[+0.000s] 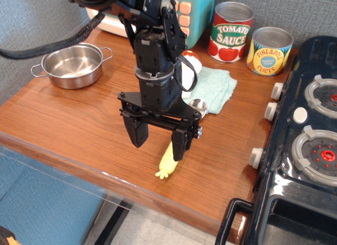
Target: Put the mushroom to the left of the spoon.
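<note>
Steel shows first on the left: a small shiny pot [73, 65] with two loop handles sits on the wooden tabletop [79, 121], well apart from everything else. A thick black cable [50, 45] curves over it toward the robot arm [155, 55], which reaches down over the middle of the tabletop. At the arm's lower end the tool [160, 138] hangs with its two black fingers spread apart, released and gripping nothing; bare wood shows between them. The finger on the right in view stands just in front of the spoon [167, 163], whose pale yellow handle lies tilted with its nubbed end toward the front edge, while the round metal bowl peeks out to the right of the arm in view, near a folded light green cloth [216, 87]. The mushroom [191, 59] is mostly hidden behind the arm; a bit of red-orange cap and white body appears at the cloth's back left corner, behind and to the right of the spoon's handle. Farther back stand a tomato sauce can [231, 33] and a pineapple slices can [269, 51], side by side. A black toy stove [295, 171] with white knobs fills the right edge.
</note>
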### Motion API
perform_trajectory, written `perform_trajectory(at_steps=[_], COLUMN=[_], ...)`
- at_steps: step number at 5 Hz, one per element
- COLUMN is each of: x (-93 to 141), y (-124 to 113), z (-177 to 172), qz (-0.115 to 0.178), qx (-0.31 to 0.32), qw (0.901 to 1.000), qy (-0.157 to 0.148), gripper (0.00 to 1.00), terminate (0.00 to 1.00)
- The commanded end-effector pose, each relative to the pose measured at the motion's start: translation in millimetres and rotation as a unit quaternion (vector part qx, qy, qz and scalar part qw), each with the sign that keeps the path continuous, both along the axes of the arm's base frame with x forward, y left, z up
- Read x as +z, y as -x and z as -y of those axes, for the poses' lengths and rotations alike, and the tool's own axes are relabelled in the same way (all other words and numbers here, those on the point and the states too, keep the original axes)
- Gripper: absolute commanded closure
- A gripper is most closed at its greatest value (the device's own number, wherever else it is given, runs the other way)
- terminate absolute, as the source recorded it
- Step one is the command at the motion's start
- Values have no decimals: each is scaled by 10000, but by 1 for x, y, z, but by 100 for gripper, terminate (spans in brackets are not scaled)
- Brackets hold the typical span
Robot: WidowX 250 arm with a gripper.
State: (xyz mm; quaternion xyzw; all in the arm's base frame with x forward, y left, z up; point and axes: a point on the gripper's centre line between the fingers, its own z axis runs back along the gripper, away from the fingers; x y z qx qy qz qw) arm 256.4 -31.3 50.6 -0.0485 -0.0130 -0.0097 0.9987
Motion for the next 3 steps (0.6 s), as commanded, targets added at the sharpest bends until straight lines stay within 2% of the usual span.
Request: perform_trajectory(at_steps=[1, 2, 3], x=[0, 12, 18], y=[0, -20, -38], z=[0, -10, -14], qz=[0, 194, 236], qx=[0, 170, 281], qw=[10000, 9995, 9991], qy=[0, 169, 227], gripper=[0, 0, 0], terminate=[0, 0, 0])
